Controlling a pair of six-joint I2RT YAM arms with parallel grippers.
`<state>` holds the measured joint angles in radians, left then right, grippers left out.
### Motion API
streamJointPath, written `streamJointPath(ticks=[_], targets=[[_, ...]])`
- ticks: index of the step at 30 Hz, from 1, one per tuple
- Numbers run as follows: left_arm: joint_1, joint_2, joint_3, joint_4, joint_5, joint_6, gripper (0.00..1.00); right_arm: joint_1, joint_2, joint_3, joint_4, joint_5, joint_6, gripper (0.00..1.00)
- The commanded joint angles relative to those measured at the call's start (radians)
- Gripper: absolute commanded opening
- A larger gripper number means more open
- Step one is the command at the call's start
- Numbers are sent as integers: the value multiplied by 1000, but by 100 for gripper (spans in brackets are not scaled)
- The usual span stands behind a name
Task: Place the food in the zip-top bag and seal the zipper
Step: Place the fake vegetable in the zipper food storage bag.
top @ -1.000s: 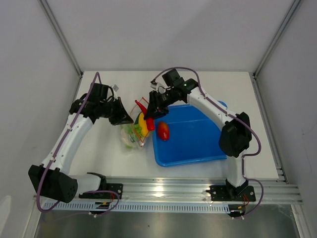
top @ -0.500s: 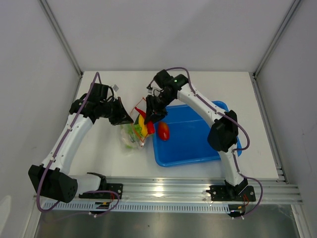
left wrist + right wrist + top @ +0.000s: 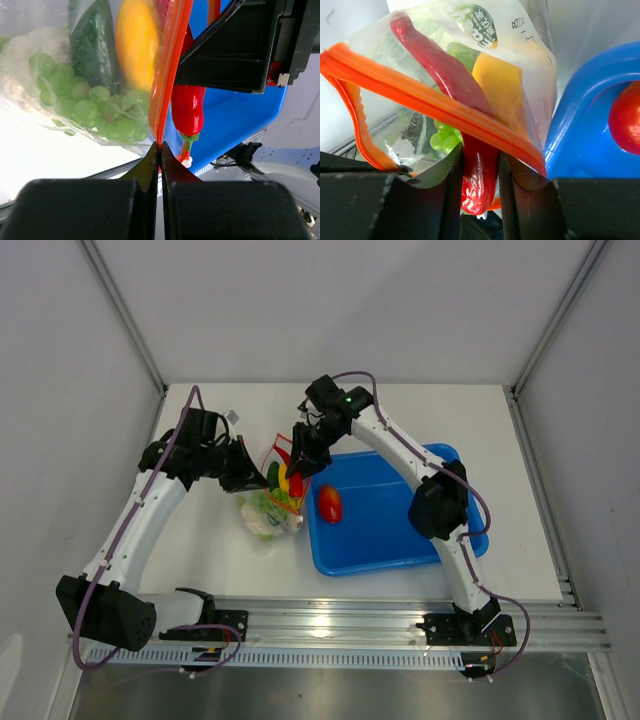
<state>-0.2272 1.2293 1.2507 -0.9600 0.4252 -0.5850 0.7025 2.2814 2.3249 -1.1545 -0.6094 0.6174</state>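
Observation:
The clear zip-top bag [image 3: 264,512] lies left of the blue tray, holding green grapes [image 3: 85,97], dark cucumber [image 3: 95,40], yellow squash [image 3: 137,42] and something white. My left gripper [image 3: 247,475] is shut on the orange-red zipper [image 3: 167,65] at the bag's mouth edge, as the left wrist view [image 3: 160,145] shows. My right gripper [image 3: 303,458] is shut on the red chili [image 3: 479,175], whose tip reaches past the zipper [image 3: 445,107] into the bag. The red tomato [image 3: 329,503] lies in the tray. The fish is not visible.
The blue tray [image 3: 400,530] sits right of the bag, its left rim [image 3: 590,125] touching the bag's side. White walls and metal frame posts surround the table; an aluminium rail runs along the near edge.
My right arm has swung left and carried the chili over to the bag's mouth and partly in. The bag has shifted and bunched slightly. The left gripper keeps its hold.

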Motion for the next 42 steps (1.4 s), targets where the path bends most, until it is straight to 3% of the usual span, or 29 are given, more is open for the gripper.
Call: streamJointPath(ticks=[1, 6, 12, 18, 29, 33, 42], targets=[[-8, -28, 6, 7, 15, -1, 1, 20, 19, 19, 39, -15, 19, 14], [-9, -24, 12, 12, 15, -1, 1, 32, 36, 65, -16, 28, -57, 23], [-8, -16, 16, 14, 17, 1, 1, 64, 6, 71, -83, 105, -178, 48], [-8, -8, 21, 12, 17, 7, 0, 74, -112, -10, -54, 183, -234, 65], [-8, -7, 15, 4, 9, 11, 0, -4, -289, -35, -27, 342, -234, 67], [-8, -8, 10, 3, 6, 10, 1, -43, -385, -182, 39, 410, -242, 67], [-8, -4, 13, 4, 6, 7, 0, -75, -480, -554, 217, 381, -220, 71]])
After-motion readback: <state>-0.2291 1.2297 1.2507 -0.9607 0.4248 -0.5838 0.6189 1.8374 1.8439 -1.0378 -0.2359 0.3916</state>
